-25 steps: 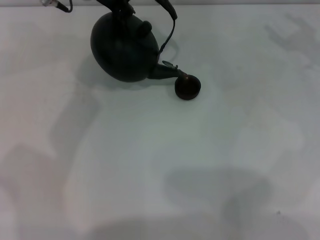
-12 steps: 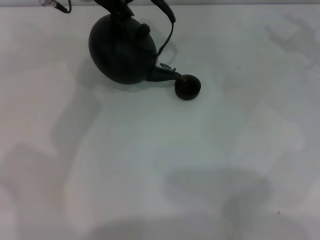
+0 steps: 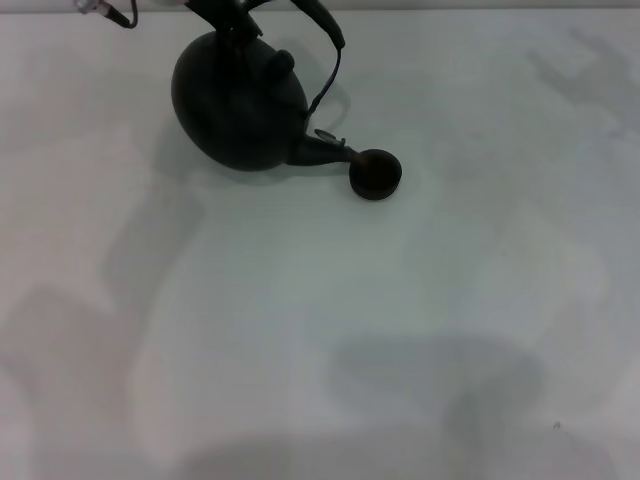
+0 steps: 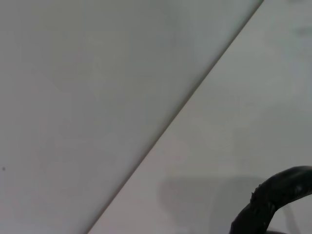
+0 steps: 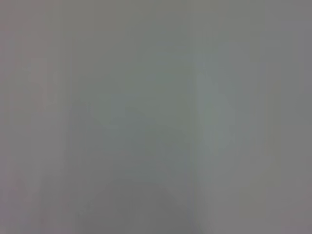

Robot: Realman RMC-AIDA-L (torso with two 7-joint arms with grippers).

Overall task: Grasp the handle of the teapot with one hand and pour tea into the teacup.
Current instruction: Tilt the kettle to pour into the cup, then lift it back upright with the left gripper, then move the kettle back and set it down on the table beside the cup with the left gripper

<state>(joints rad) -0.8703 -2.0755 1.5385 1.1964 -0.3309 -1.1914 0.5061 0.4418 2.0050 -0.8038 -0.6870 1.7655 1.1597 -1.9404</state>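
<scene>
The matte black teapot (image 3: 235, 105) is at the back of the white table in the head view. It is tilted, with its short spout (image 3: 325, 152) reaching to the rim of the small dark teacup (image 3: 375, 174). The lid knob (image 3: 283, 62) faces the cup side. The arched handle (image 3: 330, 40) leans over toward the cup. My left gripper (image 3: 235, 10) is at the top edge, mostly cut off, shut on the handle above the pot. A piece of the dark handle (image 4: 273, 200) shows in the left wrist view. My right gripper is out of view.
The white table (image 3: 320, 320) stretches toward me with only soft shadows on it. A thin cable end (image 3: 110, 10) shows at the back left. The table's far edge (image 4: 175, 117) meets a plain wall in the left wrist view. The right wrist view shows only plain grey.
The teapot has shifted slightly to the left, its spout staying at the teacup's rim. The teacup has not moved.
</scene>
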